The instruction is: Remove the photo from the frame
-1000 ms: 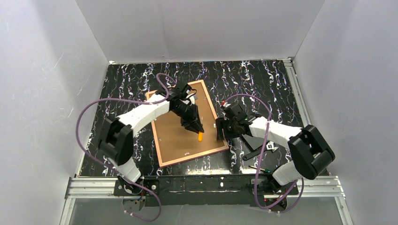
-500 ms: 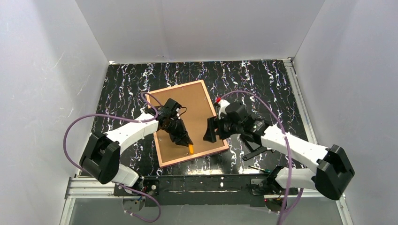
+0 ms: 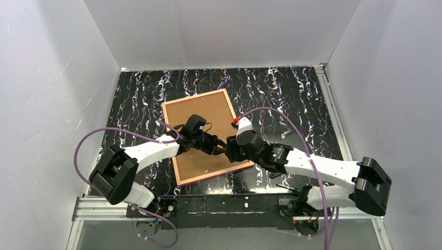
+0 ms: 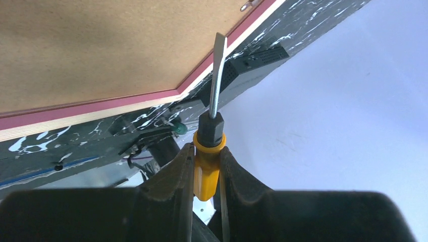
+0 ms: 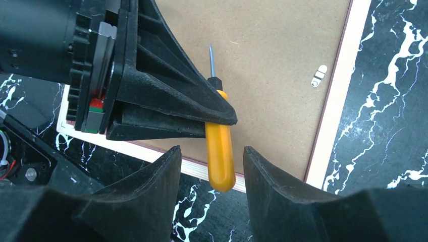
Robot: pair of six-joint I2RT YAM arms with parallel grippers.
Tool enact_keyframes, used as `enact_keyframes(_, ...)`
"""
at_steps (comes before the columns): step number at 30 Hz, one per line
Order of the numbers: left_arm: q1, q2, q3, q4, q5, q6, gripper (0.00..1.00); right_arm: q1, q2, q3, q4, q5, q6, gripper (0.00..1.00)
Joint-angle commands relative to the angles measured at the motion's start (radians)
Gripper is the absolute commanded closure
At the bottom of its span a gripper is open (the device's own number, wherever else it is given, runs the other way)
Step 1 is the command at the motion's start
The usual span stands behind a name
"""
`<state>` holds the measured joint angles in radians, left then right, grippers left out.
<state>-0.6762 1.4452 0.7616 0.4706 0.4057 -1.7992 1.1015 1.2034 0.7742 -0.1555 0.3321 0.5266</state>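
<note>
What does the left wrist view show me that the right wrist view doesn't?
Left wrist only: the screwdriver's flat blade tip, seen near a corner of the frame. Right wrist only: the handle's rounded butt between the fingers of the open right gripper, not touching them, and the left gripper from outside. Both: the left gripper clamped on the orange handle, the brown backing board and the pink frame edge.

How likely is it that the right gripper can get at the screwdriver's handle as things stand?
Probably yes. The right gripper is open, its fingers flanking the free orange end of the screwdriver; the left gripper clamps only the part nearer the shaft.
</note>
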Motion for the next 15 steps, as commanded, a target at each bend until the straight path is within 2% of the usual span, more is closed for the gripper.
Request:
enact_keyframes(1, -0.007, -0.045, -0.029, 0.005, 0.007, -0.055, 1.0, 0.003, 0.008, 0.01, 0.055, 0.043, 0.04, 0.45)
enact_keyframes(3, -0.008, -0.049, -0.034, 0.014, 0.009, -0.055, 1.0, 0.002, 0.011, 0.012, 0.057, 0.04, 0.036, 0.47)
enact_keyframes(7, -0.011, -0.048, -0.037, 0.038, 0.017, -0.063, 1.0, -0.004, 0.022, 0.014, 0.061, 0.042, 0.035, 0.61)
enact_keyframes(9, -0.013, -0.046, -0.038, 0.041, 0.021, -0.063, 1.0, -0.006, 0.027, 0.016, 0.062, 0.042, 0.035, 0.63)
enact_keyframes(11, -0.014, -0.048, -0.041, 0.042, 0.021, -0.066, 1.0, -0.008, 0.034, 0.019, 0.059, 0.043, 0.032, 0.62)
enact_keyframes(13, -0.015, -0.05, -0.046, 0.05, 0.021, -0.07, 1.0, -0.007, 0.039, 0.023, 0.052, 0.044, 0.032, 0.55)
enact_keyframes(15, -0.014, -0.05, -0.046, 0.053, 0.024, -0.071, 1.0, -0.009, 0.043, 0.024, 0.05, 0.044, 0.028, 0.54)
